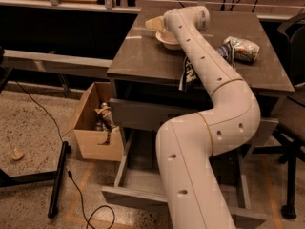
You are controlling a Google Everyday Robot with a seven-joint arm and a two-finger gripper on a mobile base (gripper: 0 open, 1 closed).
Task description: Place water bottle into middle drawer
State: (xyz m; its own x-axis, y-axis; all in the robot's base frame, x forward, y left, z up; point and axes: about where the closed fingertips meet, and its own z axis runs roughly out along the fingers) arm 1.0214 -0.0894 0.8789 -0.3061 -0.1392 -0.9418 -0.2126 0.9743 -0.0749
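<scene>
gripper (155,24): above the table (143,56), at the white bowl's (167,41) 10 o'clock, mostly behind the arm (224,94); we cannot tell its grip.
water bottle: not plainly seen; possibly beside the bowl, hidden by the arm.
middle drawer (127,195): pulled out at the table's 6 o'clock, no bottle in it.
done: drawer open.
left: we judge grasp, carry and placing.

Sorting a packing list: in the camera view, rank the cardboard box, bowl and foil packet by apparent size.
1. Cardboard box.
2. Bowl and foil packet: look alike, and the arm hides part of the bowl, so no ranking.
The gripper is at the bowl.
</scene>
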